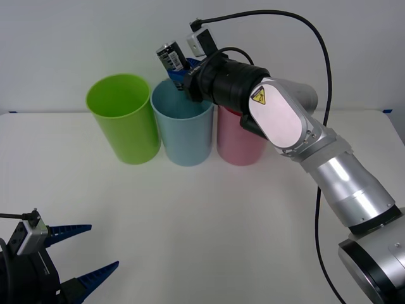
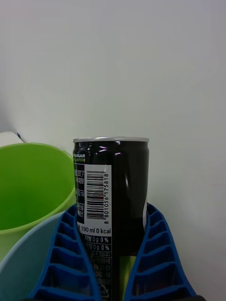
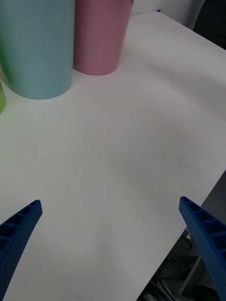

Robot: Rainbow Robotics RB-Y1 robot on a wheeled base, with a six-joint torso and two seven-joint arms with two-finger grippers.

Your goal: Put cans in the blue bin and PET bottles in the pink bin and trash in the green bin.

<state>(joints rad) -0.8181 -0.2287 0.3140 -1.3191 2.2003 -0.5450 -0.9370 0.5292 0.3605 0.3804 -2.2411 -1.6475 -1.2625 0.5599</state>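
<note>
My right gripper (image 1: 179, 68) is shut on a small dark can (image 1: 169, 54) with a barcode label, holding it tilted just above the rim of the blue bin (image 1: 183, 130). In the right wrist view the can (image 2: 113, 188) stands between my blue fingers (image 2: 70, 263), with the blue bin's rim (image 2: 28, 254) below it. The green bin (image 1: 124, 117) stands left of the blue one and the pink bin (image 1: 239, 140) right of it, partly behind my right arm. My left gripper (image 1: 82, 253) rests open at the table's near left corner.
The three bins stand in a row at the back of the white table (image 1: 209, 221). A black cable (image 1: 316, 38) arcs over my right arm. In the left wrist view the table edge (image 3: 207, 188) falls away close to my left fingers.
</note>
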